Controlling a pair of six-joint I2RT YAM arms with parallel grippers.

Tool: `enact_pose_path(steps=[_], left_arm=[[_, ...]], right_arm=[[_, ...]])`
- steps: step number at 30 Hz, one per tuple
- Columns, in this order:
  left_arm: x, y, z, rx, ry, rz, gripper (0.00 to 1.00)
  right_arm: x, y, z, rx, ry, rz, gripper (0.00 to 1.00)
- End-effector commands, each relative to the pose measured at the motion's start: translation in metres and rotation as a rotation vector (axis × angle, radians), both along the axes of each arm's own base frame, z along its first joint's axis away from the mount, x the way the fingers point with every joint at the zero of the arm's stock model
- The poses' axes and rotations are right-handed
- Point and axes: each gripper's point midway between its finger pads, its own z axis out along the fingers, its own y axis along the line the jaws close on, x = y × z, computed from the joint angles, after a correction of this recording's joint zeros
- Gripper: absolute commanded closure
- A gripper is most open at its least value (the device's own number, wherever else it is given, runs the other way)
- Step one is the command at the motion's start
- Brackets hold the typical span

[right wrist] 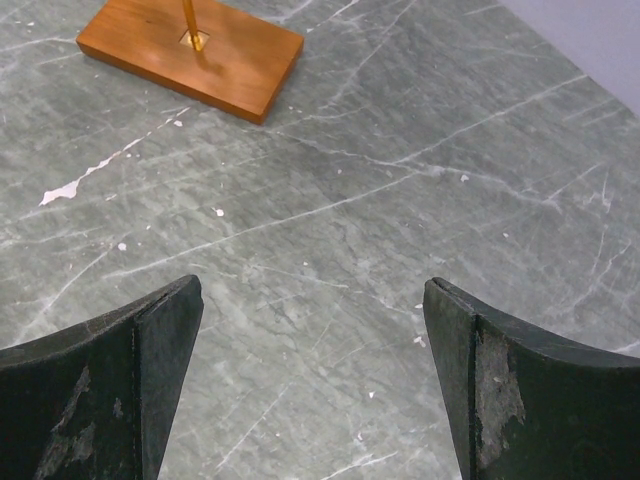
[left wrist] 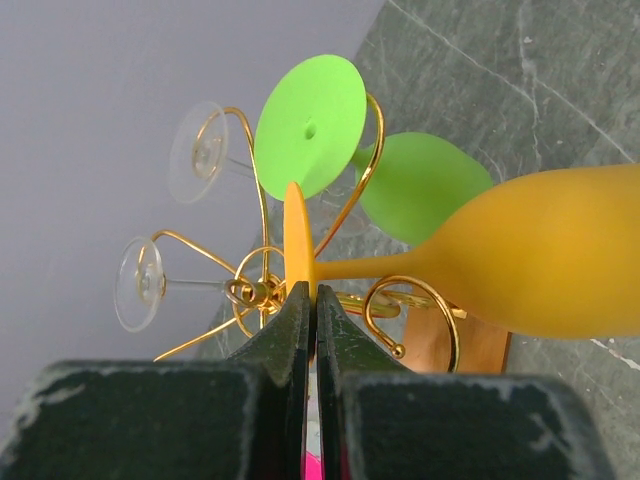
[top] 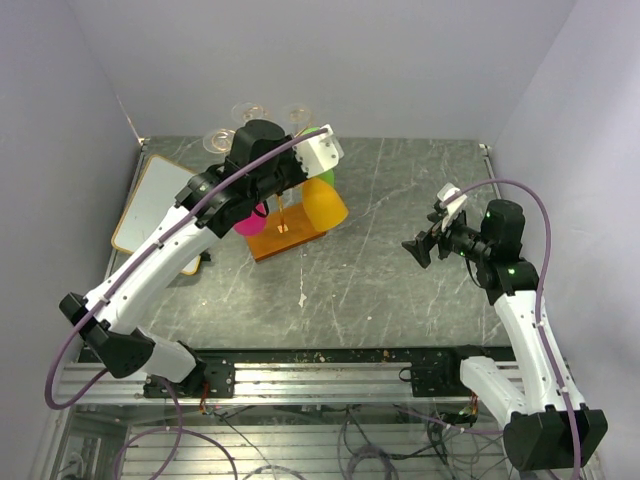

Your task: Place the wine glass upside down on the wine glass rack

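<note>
My left gripper [left wrist: 311,300] is shut on the foot of an orange wine glass [left wrist: 560,250], whose stem runs across a gold scroll arm of the wine glass rack [left wrist: 262,290]. Its bowl shows in the top view [top: 325,205], hanging upside down by the rack's wooden base [top: 283,240]. A green glass [left wrist: 420,185] and three clear glasses [left wrist: 197,152] hang on the rack. A pink glass [top: 250,222] shows partly under my left arm. My right gripper [right wrist: 312,300] is open and empty over bare table; it shows in the top view [top: 425,247] at the right.
A white rounded-corner board [top: 150,200] lies at the far left of the grey marble table [top: 400,290]. The rack's wooden base [right wrist: 190,50] shows at the upper left of the right wrist view. Walls close the table on three sides.
</note>
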Motion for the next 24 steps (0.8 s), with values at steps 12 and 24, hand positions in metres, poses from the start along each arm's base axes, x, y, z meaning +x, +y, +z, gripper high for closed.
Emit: enact_pose_path(steps=[12,24], left_arm=[[0.005,0.015,-0.002,0.08,-0.078,0.042,0.93],[-0.005,0.023,0.002,0.092,-0.097,0.02,0.93]], right_arm=[[-0.002,0.0,-0.002,-0.001,-0.005,0.014,0.08],[-0.001,0.0,-0.004,-0.002,0.0,0.011,0.08]])
